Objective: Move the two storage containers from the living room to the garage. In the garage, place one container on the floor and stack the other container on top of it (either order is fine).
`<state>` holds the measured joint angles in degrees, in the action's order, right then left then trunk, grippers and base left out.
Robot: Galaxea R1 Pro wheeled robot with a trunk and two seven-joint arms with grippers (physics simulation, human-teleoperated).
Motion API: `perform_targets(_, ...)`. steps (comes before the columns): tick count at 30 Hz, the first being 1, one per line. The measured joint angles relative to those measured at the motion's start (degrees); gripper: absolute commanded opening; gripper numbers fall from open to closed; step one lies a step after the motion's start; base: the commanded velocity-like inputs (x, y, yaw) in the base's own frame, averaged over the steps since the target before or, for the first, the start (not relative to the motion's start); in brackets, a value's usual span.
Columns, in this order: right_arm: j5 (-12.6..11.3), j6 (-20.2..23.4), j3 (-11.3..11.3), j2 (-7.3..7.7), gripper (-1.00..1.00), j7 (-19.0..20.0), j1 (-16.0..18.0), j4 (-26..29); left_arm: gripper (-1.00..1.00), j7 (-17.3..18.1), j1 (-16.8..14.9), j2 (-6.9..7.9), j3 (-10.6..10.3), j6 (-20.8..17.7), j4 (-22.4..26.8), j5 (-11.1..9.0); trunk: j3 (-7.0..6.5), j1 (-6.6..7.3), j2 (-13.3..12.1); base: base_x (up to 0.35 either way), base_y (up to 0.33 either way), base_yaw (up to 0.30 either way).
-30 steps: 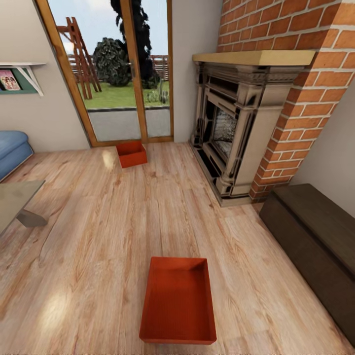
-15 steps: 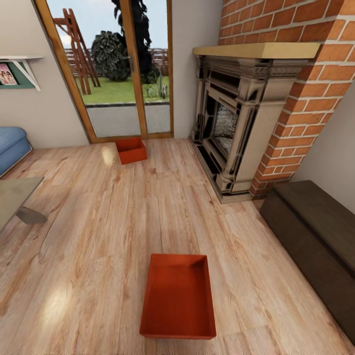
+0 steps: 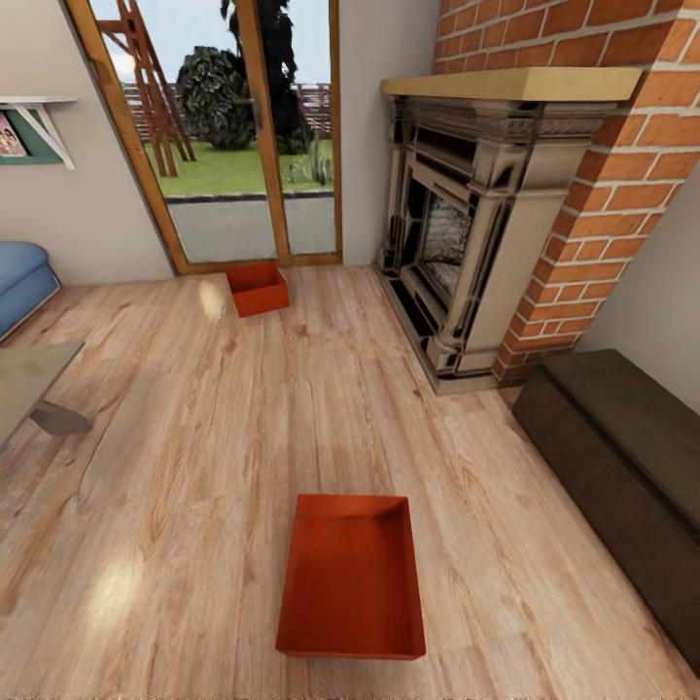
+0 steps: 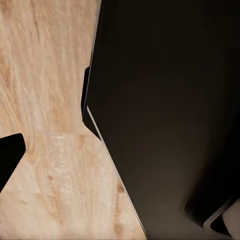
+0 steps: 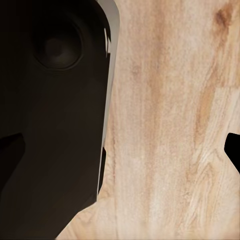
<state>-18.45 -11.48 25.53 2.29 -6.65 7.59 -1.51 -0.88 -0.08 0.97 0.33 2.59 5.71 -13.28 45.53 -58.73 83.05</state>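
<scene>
Two orange-red storage containers lie on the light wood planks of the living room. The near container rests open side up just ahead of me, with nothing inside. The far container sits by the glass doors. In the left wrist view my left gripper hangs over the planks beside my dark body, with one black fingertip at the picture's edge. A black fingertip of my right gripper likewise shows far out at the edge. Nothing is held in either one.
A brick fireplace with a wooden mantel stands at the right. A low dark bench runs along the right wall. A blue sofa and a grey table corner sit at the left.
The whole head picture has slid upward a little, so the camera has moved. Both containers lie where they were on the planks.
</scene>
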Motion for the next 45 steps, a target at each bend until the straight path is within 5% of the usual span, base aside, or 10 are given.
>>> perform_targets(15, 0.03, 0.01, 0.1, 0.02, 1.0, 0.0, 0.0, 0.0, 1.0, 0.0, 0.0, 0.09, 0.07, 0.0, 0.0, -0.07, 1.29, 0.0, 0.0, 0.0, 0.0, 0.0)
perform_targets(45, -0.07, -0.12, 0.1, 0.13, 1.0, -0.54, 0.0, 0.0, 1.0, -0.11, 0.0, 0.04, 0.28, 0.0, 0.54, -0.11, 1.37, 0.0, 0.0, 0.0, 0.0, 0.0)
